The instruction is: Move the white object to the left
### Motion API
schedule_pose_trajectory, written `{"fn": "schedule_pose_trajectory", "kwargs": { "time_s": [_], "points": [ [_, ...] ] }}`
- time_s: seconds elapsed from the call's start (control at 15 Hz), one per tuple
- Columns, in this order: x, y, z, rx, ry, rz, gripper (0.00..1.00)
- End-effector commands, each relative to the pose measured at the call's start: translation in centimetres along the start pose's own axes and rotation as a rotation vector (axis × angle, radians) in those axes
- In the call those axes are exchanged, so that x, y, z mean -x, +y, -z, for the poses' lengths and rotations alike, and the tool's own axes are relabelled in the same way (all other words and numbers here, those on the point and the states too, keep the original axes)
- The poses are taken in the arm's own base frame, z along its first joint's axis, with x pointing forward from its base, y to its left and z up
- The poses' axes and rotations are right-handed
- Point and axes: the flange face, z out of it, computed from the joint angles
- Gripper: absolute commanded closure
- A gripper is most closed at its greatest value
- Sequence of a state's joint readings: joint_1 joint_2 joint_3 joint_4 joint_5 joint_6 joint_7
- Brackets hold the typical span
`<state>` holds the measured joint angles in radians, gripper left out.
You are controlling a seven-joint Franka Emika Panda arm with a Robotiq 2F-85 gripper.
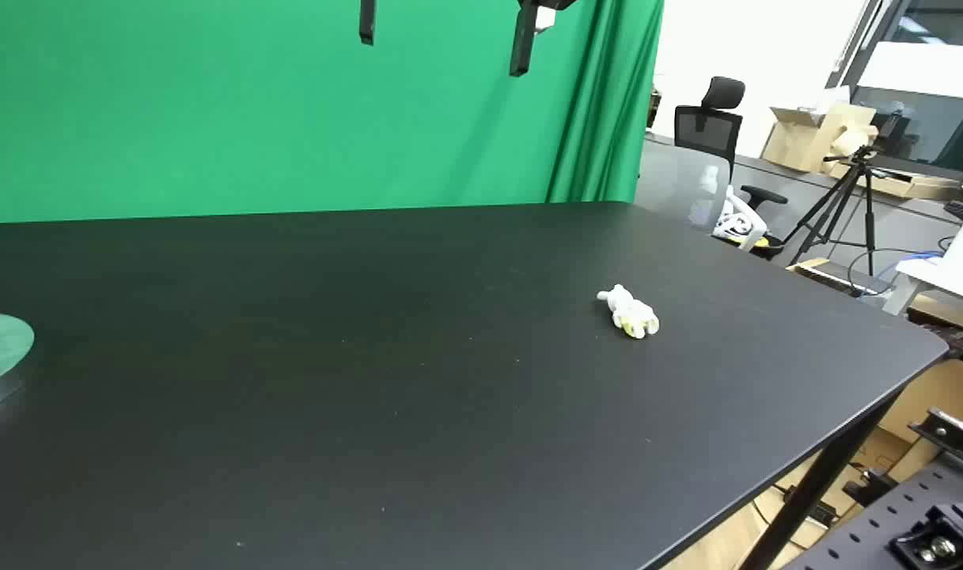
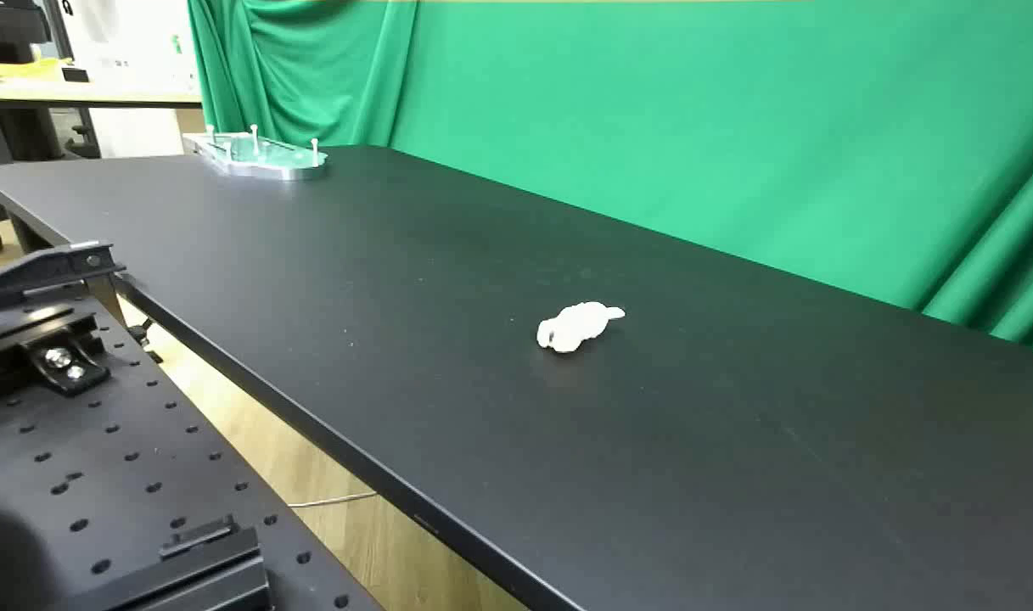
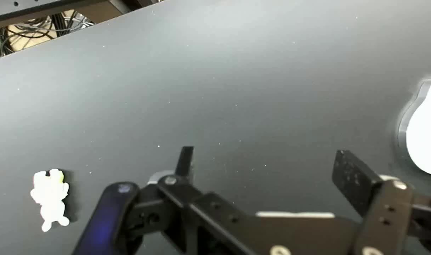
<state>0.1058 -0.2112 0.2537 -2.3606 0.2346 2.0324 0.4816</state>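
Well clear of the raised, black, two-fingered gripper (image 3: 266, 162), whose fingers (image 3: 184, 162) stand wide apart, the small, lumpy, off-white figure (image 3: 51, 201) lies on the smooth black tabletop (image 3: 233, 102) toward the wrist view's left edge, its long axis roughly crosswise to the fingers' line.

Pale glare on tabletop (image 3: 229, 71), white object (image 3: 52, 200) overexposed, end effector (image 3: 265, 152) perhaps blurred

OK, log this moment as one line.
black two-finger gripper: open, empty | white lumpy figurine: lying on flat black tabletop, clear of gripper | move status: unclear
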Motion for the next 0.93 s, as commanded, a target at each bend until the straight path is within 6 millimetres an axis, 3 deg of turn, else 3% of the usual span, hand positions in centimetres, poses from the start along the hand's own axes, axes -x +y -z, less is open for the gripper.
{"fn": "schedule_pose_trajectory", "kwargs": {
  "time_s": [0.0, 0.87],
  "points": [
    [-0.01, 0.0, 0.06, 0.001, -0.001, 0.0, 0.0],
    [-0.05, 0.59, -0.59, 0.017, 0.021, -0.016, 0.0]
  ]
}}
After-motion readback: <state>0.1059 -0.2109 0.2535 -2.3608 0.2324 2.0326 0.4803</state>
